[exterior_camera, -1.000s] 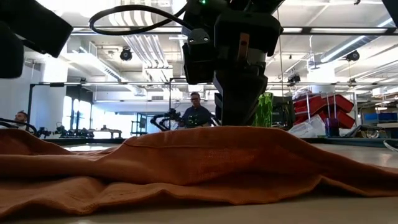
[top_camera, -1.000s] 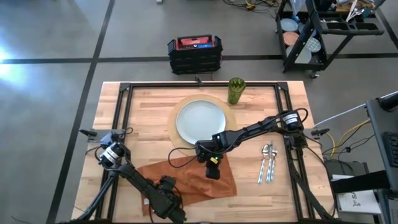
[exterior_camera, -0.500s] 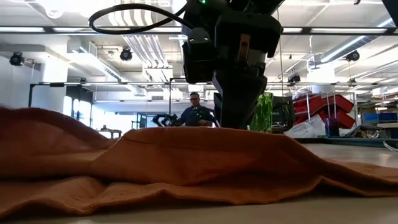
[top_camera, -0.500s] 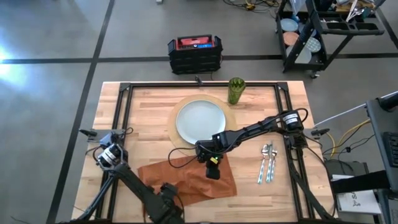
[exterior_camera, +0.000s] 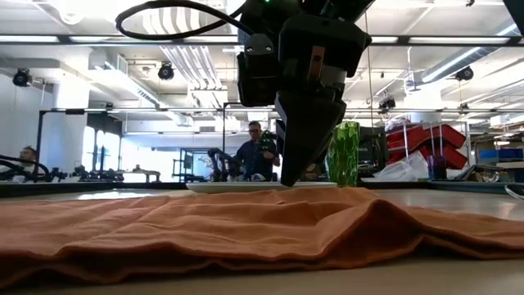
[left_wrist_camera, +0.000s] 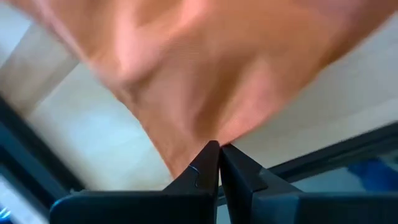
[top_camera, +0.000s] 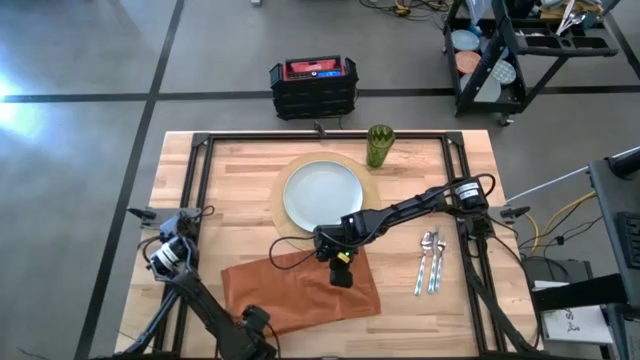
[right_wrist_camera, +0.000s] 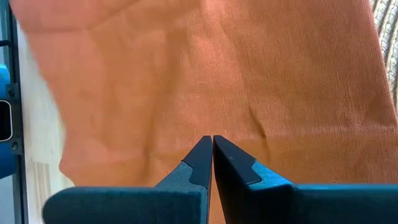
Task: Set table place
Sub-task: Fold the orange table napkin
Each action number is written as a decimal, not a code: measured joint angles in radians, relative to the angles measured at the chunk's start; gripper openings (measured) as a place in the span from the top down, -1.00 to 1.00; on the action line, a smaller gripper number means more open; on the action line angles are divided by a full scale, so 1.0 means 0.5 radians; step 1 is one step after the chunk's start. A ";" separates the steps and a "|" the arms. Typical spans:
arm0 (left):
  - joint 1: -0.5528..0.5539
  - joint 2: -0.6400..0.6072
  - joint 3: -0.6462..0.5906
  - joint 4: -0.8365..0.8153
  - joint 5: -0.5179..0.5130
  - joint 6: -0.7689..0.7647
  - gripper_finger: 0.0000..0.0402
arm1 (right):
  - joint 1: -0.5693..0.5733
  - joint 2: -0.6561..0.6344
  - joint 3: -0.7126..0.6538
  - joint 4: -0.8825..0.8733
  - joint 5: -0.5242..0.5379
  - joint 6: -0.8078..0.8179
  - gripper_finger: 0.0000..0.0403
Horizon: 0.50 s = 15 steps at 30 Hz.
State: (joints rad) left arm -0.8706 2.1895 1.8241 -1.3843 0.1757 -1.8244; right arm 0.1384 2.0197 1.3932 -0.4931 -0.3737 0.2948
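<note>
1. My right hand [top_camera: 340,272] was closed, fingers together, its tip a little above the orange napkin [top_camera: 290,295] just on my side of the plate [top_camera: 322,195]. I judge it was not holding that end of the cloth down while the other end was drawn flat.
2. My left hand [top_camera: 250,322] was well away from the plate, at the desk's [top_camera: 230,210] near edge. Its fingers were closed on a corner of the napkin, as far as its blurred wrist view let me judge; the cloth tapered right into the fingertips [left_wrist_camera: 208,163].
3. The napkin lay spread and nearly flat on the desk, below and a little to the left of the plate, with low wrinkles across it.
4. The plate sat centred on the round placemat [top_camera: 277,205]. The green cup [top_camera: 379,146] stood just beyond the plate on its right.
5. The cutlery [top_camera: 430,262] lay to the right of the plate, well apart from it.
6. Hard to tell: which piece of cutlery was which, since they were too small. The end of my left hand was cut off at the bottom of the high view. I could see no cloth between my right fingers.
</note>
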 joint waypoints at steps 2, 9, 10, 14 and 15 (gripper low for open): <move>-0.015 0.000 -0.021 0.006 0.029 0.000 1.00 | 0.002 0.000 0.000 0.000 -0.001 0.004 1.00; -0.025 0.000 -0.027 0.030 0.034 -0.002 1.00 | 0.023 0.000 -0.002 -0.005 0.000 0.019 1.00; -0.024 0.000 -0.027 0.055 0.029 -0.006 1.00 | 0.024 0.000 -0.003 -0.005 -0.001 0.019 1.00; -0.026 0.000 -0.028 0.138 -0.037 -0.041 1.00 | 0.026 0.000 -0.003 -0.005 -0.002 0.043 1.00; -0.026 0.000 -0.028 0.163 -0.049 -0.042 1.00 | 0.026 0.000 -0.003 -0.006 -0.002 0.055 1.00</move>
State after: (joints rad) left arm -0.8837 2.1895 1.8103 -1.3028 0.1510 -1.8454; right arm 0.1513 2.0197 1.3918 -0.4961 -0.3744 0.3223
